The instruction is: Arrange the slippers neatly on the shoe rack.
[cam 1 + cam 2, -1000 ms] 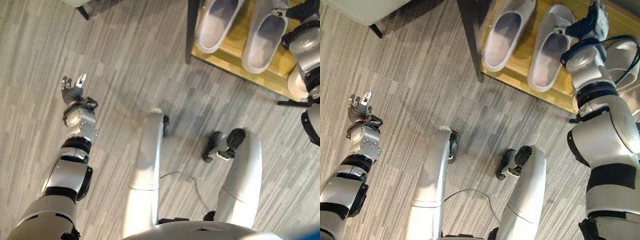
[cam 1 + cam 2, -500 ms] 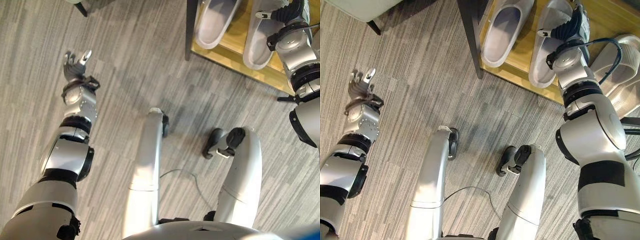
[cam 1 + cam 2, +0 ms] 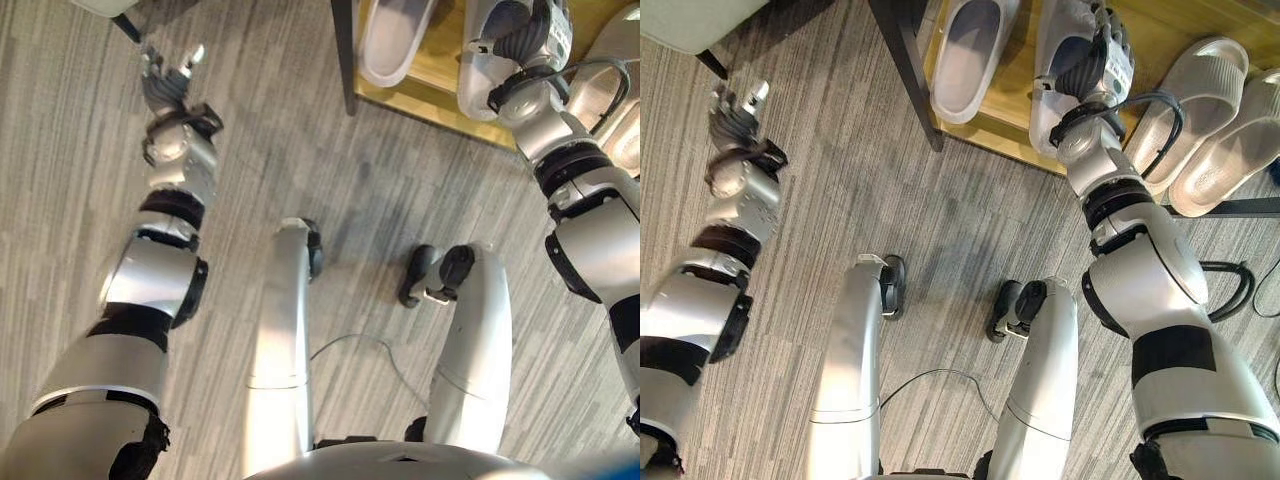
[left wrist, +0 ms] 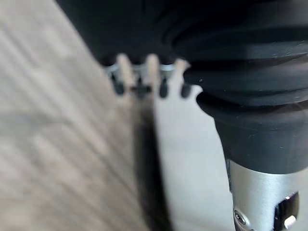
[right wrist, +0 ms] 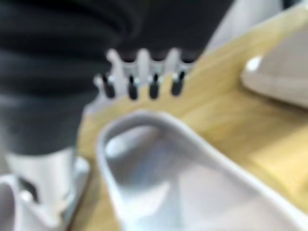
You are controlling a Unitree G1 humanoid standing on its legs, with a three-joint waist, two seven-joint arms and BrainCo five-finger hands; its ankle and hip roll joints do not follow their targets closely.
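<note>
The right hand (image 3: 1092, 52) stayed over the second slipper (image 3: 1065, 75) on the wooden shelf. The left hand (image 3: 735, 115) stretched farther forward over the floor, toward the pale chair's dark leg (image 3: 905, 75).

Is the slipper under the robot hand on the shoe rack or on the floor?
On the rack: the slipper under the right robot hand lies sole down on the wooden shelf.
</note>
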